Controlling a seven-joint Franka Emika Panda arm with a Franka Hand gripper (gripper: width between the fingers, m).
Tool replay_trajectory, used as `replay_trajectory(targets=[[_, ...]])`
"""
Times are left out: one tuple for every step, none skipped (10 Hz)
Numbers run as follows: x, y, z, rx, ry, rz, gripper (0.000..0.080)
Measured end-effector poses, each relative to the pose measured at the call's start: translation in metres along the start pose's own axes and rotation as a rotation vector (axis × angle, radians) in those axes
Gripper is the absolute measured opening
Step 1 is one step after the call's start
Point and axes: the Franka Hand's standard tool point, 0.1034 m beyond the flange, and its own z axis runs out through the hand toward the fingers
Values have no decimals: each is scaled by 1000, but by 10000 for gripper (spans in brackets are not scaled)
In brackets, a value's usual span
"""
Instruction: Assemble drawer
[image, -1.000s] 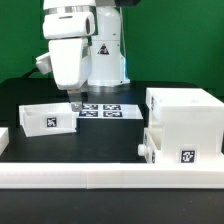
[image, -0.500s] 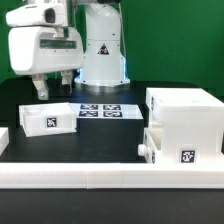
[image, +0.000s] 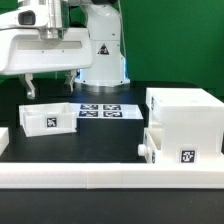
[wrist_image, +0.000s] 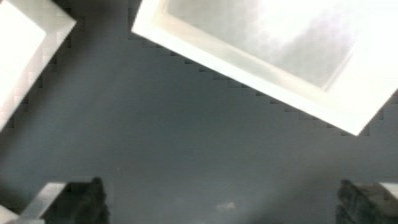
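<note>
The large white cube housing (image: 185, 118) stands at the exterior view's right. A shallow knobbed tray (image: 170, 150) with a tag sits low at its left side. A second open tray (image: 48, 118) with a tag lies at the exterior view's left. My gripper (image: 49, 86) hangs above this tray, open and empty, with its fingers (image: 30, 86) spread wide. In the wrist view the tray (wrist_image: 267, 45) shows as a white frame. My gripper (wrist_image: 222, 205) holds nothing, and dark table shows between the fingertips (wrist_image: 71, 200).
The marker board (image: 100, 110) lies on the black table to the right of the left tray. A long white rail-like border (image: 110, 176) runs along the front, with a stub (image: 3, 136) at the far left. A white edge (wrist_image: 27, 50) shows in the wrist view.
My gripper has risen and moved toward the exterior view's left, from by the left tray's right edge to above it. Its fingers now stand wide apart. The parts have not moved.
</note>
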Motion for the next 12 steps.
replay_trajectory(targets=[[0,0,0,0,0,79,649],[0,-5,3,-18,11,221,649],[-21,-31,22,-13,2,349,649],[-28,-45,26,23,-26,407,649],[-26,-46,23,24,-28,397,649],[-30,-59,26,74,-64,409,649],[-33,-65,29,88,-75,413,649],[-35,-67,30,87,-75,410,649],[-35,-67,30,86,-74,409,649],[-35,-67,30,86,-74,409,649],[-35,-67,30,86,-75,410,649],[-35,-67,31,87,-75,410,649]])
